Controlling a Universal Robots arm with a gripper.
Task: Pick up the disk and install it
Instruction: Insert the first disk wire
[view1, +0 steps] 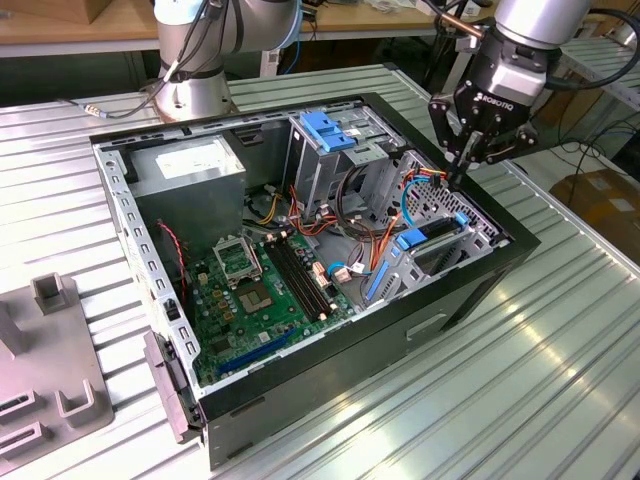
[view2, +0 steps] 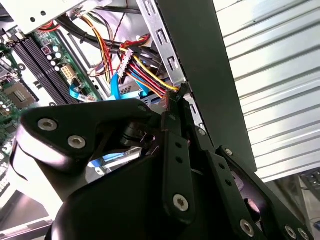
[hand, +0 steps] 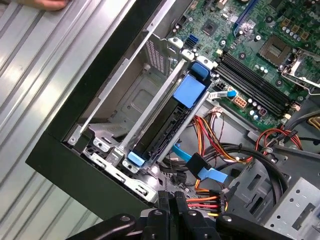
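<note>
One disk (hand: 170, 117) seated on edge in case bay | jaws (view1: 462, 172) pressed together, empty, above case corner

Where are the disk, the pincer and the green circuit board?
disk (hand: 172, 117): first wrist view, its dark edge in the bay.
pincer (view1: 462, 172): exterior view, fingertips.
green circuit board (view1: 262, 290): exterior view, its middle.

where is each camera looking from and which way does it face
Exterior view: off the arm, above and to one side, looking down at the open computer case on the ribbed table; the arm's base and the gripper show.
First wrist view: on the arm, looking down into the case at the disk standing in its bay; gripper in the foreground.
Second wrist view: on the arm, behind the gripper, facing the case wall and cables.
All three share the green circuit board.
</note>
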